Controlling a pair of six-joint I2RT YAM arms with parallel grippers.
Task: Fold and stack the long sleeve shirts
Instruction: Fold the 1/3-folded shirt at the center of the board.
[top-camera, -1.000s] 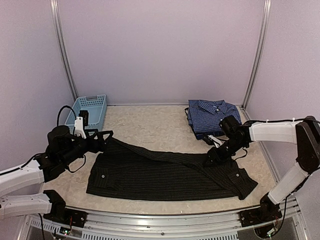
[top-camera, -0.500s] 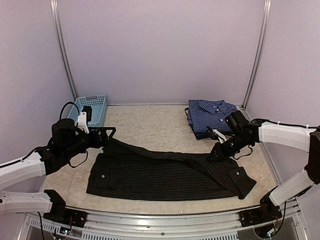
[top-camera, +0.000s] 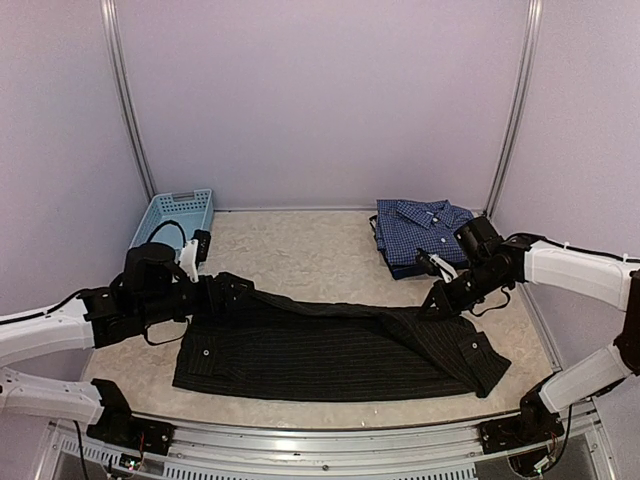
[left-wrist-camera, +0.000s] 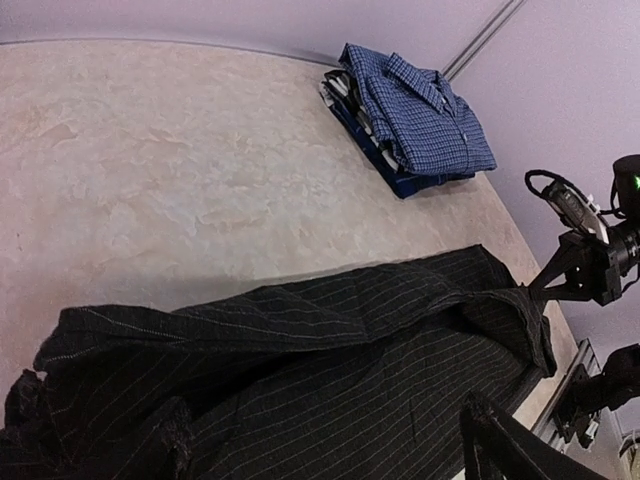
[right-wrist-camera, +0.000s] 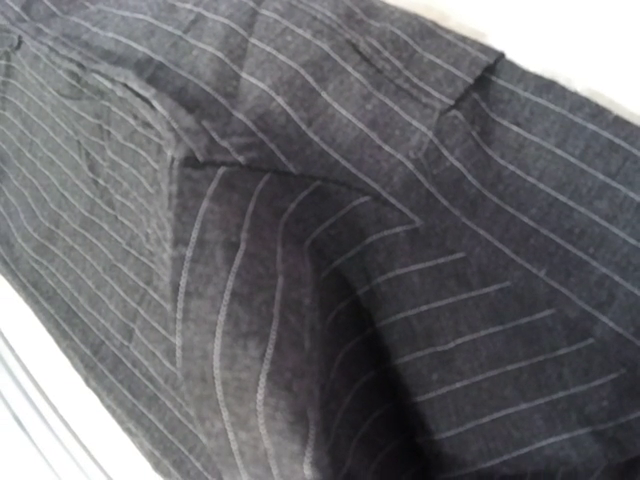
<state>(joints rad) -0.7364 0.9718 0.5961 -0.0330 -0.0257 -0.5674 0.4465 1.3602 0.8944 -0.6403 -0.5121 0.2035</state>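
Observation:
The black pinstriped long sleeve shirt (top-camera: 330, 350) lies spread across the front of the table, with a long fold running along its back edge. My left gripper (top-camera: 228, 292) hovers open at the shirt's left end; its fingers (left-wrist-camera: 495, 440) stand wide apart over the cloth (left-wrist-camera: 330, 380). My right gripper (top-camera: 436, 306) is shut on the black shirt's right end, and the cloth rises taut to it (left-wrist-camera: 540, 295). Pinstriped cloth (right-wrist-camera: 300, 200) fills the right wrist view and hides that gripper's fingers. The blue check shirt (top-camera: 425, 232) sits folded at the back right (left-wrist-camera: 425, 120).
A light blue plastic basket (top-camera: 175, 215) stands at the back left against the wall. Bare pale tabletop (top-camera: 300, 250) stretches between the basket and the blue shirt. The metal rail (top-camera: 330, 440) runs along the near edge.
My left gripper has moved right, over the shirt's left end. My right gripper has shut on the shirt's right end and lifted it a little.

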